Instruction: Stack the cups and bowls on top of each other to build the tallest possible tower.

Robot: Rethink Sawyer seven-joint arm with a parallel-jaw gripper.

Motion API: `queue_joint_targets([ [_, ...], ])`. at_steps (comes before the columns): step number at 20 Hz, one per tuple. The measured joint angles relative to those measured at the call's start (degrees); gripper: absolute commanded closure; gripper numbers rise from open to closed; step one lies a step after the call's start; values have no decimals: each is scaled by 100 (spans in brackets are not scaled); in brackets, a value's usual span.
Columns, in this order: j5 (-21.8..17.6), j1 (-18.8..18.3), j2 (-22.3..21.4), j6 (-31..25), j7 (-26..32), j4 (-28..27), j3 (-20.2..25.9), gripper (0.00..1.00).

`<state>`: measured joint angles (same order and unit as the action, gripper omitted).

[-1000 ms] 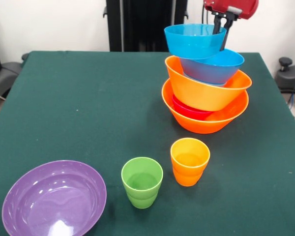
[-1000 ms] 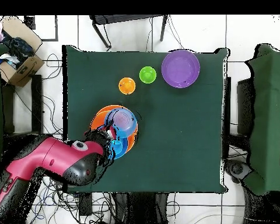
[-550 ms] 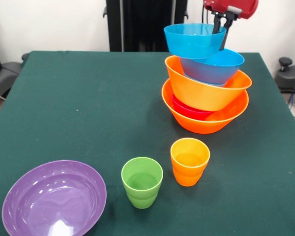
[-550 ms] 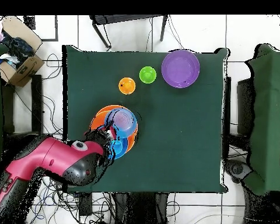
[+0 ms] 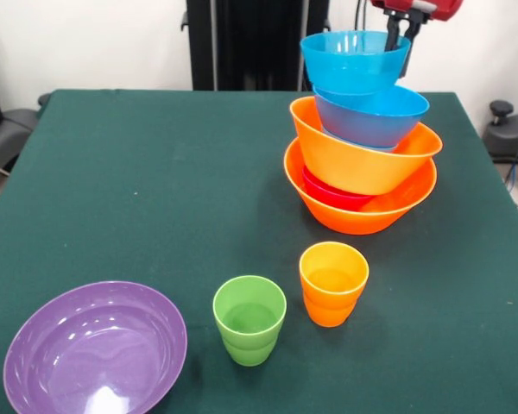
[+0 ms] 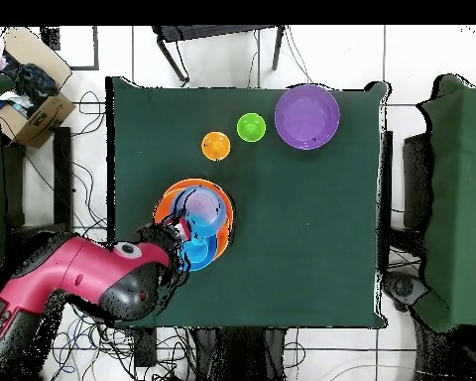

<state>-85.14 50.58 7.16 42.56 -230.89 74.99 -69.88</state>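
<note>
Purple bowl, green cup, orange cup, dark-green table.

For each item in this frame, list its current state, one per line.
Tower: five nested bowls, leaning, large orange bowl at the base.
Top blue bowl: gripped at its rim, raised above the blue bowl beneath.
Gripper: shut on the top blue bowl's rim.
Orange cup: upright, empty, loose.
Green cup: upright, empty, loose.
Purple bowl: upright, empty, unstacked.

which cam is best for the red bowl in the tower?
Front view. The red bowl shows as a sliver between the two orange bowls of the tower. In the overhead view, upper bowls and the arm cover it; I can't pick it out.
</note>
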Motion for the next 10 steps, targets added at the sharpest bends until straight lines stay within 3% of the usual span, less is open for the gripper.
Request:
queue_joint_targets([
  [10, 29, 66, -266, 0, -1, -59, -2, 100],
])
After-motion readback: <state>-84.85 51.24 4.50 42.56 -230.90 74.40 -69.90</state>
